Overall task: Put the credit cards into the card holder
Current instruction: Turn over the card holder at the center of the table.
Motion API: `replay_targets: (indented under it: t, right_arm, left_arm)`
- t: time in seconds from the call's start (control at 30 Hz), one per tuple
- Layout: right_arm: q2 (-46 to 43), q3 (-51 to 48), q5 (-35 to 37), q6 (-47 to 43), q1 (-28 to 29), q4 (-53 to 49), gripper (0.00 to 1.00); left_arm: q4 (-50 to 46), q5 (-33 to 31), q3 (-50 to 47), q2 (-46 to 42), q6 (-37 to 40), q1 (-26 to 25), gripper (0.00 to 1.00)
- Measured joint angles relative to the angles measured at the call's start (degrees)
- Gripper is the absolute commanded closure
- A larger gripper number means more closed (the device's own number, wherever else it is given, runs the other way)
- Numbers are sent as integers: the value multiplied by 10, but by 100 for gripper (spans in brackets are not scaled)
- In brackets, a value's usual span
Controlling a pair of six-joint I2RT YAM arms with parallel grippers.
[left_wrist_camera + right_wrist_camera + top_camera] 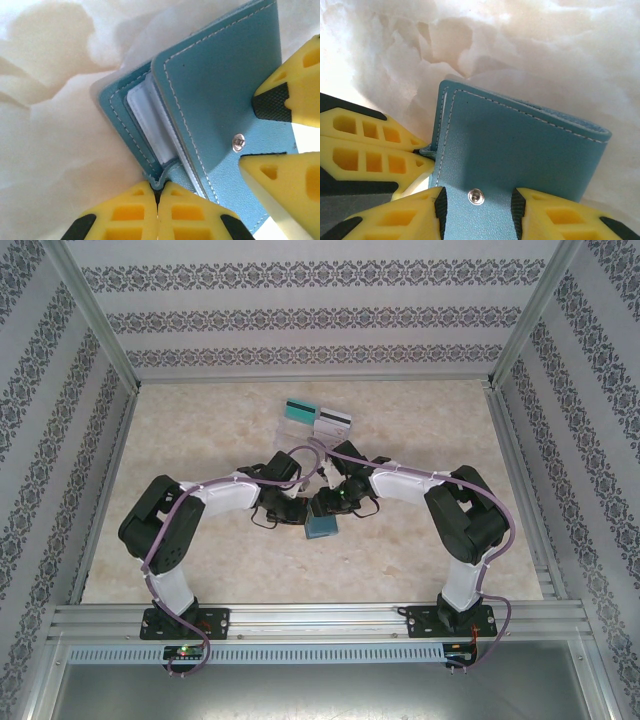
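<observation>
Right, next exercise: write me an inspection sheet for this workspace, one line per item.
Surface: pale marbled table, no spills seen.
Job's things: two credit cards, one teal and one white, lie at the far side. The teal card holder is partly open, with its pale inner pockets showing.
Clutter: something clear and tray-like lies by the cards, hard to make out.
Grippers: the left claw is shut on the holder's edge. The right claw is part open over its clasp tab.
Cables: purple cables run along both arms, no snag seen.
Surroundings: patterned walls and a metal frame.
</observation>
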Motion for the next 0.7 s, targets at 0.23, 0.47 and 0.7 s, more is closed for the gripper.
replay_targets:
  t: [0.23,0.47,0.7]
  right_arm:
    - [2,-7,-3,-11,-8,7,57]
    - [-1,-26,-40,-12,-30,39,56]
    - [-3,-30,-54,-8,-41,52,54]
  left_arm:
    - [49,24,-40,-40,-29,4,100]
    - [107,85,-71,-83,-73,20,100]
    - [186,136,-106,-90,-124,39,100]
